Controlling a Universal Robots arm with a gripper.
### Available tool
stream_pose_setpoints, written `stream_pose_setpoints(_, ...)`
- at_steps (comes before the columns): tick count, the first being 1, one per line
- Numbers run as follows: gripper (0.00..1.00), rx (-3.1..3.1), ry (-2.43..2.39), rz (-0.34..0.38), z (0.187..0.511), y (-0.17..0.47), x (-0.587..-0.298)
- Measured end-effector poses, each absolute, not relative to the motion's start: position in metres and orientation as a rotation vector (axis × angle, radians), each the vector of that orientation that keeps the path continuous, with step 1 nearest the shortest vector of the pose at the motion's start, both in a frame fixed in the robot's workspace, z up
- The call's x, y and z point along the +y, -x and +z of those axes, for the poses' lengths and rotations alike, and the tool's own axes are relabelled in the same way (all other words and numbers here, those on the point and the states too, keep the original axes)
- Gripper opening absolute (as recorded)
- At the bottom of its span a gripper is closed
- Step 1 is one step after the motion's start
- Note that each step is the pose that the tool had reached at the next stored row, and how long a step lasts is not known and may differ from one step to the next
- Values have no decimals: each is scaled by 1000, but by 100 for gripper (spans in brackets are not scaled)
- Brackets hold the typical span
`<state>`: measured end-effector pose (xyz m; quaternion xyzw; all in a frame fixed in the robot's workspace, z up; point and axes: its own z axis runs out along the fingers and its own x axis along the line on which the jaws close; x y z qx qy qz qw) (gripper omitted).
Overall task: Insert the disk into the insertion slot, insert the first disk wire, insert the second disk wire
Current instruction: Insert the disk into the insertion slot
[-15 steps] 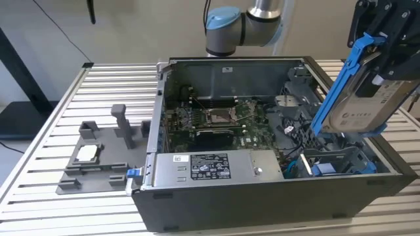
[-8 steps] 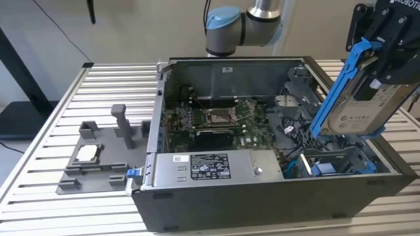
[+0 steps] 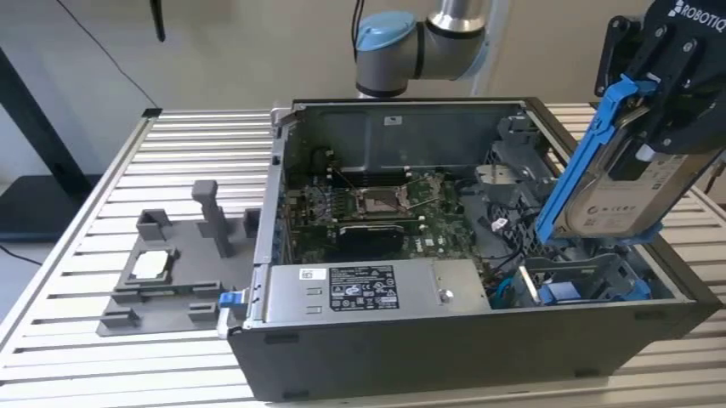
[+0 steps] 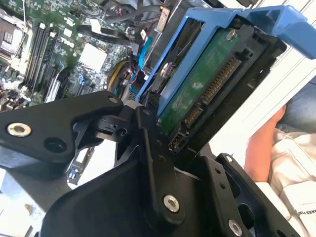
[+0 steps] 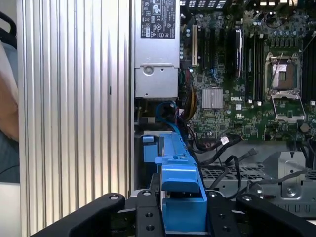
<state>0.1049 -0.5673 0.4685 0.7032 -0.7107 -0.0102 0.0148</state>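
Note:
The disk, a silver-grey drive in a bright blue carrier, hangs tilted over the open computer case at the exterior view's right. My gripper is shut on its upper part. Below it stands the insertion slot, a dark grey cage with blue edges, and the disk's lower end is just above it. In the second wrist view the disk shows its green circuit board and connector between the fingers. In the first wrist view the blue carrier sits in my gripper. A blue cable and black wires lie near the cage.
The case holds a grey power supply and a green motherboard. A grey fixture plate lies on the slatted table at the exterior view's left. A person's arm is beside the table.

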Motion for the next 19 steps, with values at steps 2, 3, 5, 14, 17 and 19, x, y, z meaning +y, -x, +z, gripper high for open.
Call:
stream_pose_setpoints(2,33,-2208,-2193,-31,467,-105,-567)
stream_pose_setpoints(3,33,-2205,-2195,-30,466,-105,-567)
stream_pose_setpoints(5,33,-2201,-2199,-30,463,-105,-567)
stream_pose_setpoints(14,33,-2191,-2213,-25,456,-105,-568)
stream_pose_setpoints(17,33,-2188,-2216,-24,454,-106,-569)
stream_pose_setpoints(19,33,-2186,-2218,-23,453,-106,-569)
